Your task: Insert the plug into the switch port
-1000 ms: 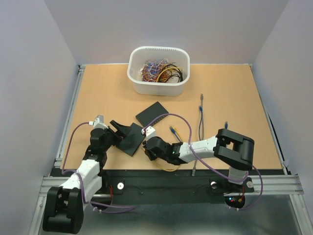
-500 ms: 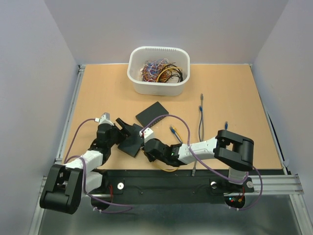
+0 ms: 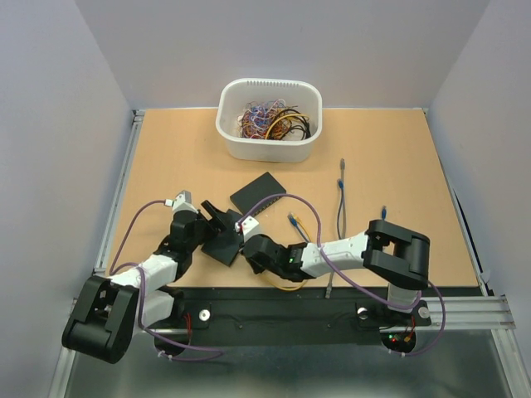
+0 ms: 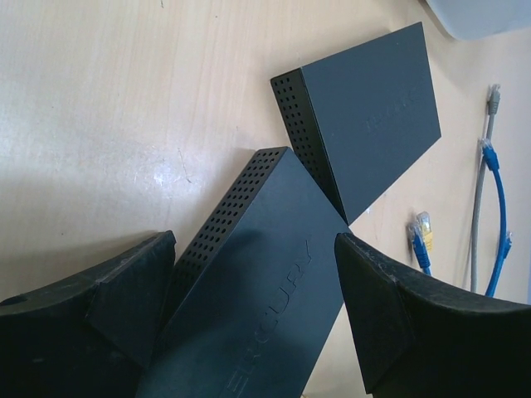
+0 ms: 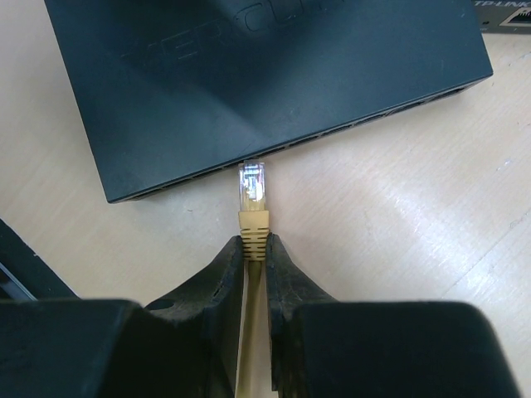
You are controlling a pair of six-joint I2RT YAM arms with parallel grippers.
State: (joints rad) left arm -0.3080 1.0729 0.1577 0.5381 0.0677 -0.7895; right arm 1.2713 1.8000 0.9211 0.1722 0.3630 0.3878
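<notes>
just before switch (image 5: 249,75), plug (image 5: 252,189) in right gripper (image 5: 255,247)

Soft, even light falls from above on the tan wooden bench (image 3: 166,157) in the overhead view. Shadows beside the white plastic tub (image 3: 270,116) are faint and detail is sharp. In the left wrist view a pale glare patch lies on the bench, and the left gripper (image 4: 255,245) is soft-edged near the lens. In the right wrist view the black rectangular switch box (image 5: 249,83) casts a thin dark shadow. The yellow cable plug (image 5: 252,186) glints, sheen brightens the bench at right, and the right gripper (image 5: 255,246) is blurred.
</notes>
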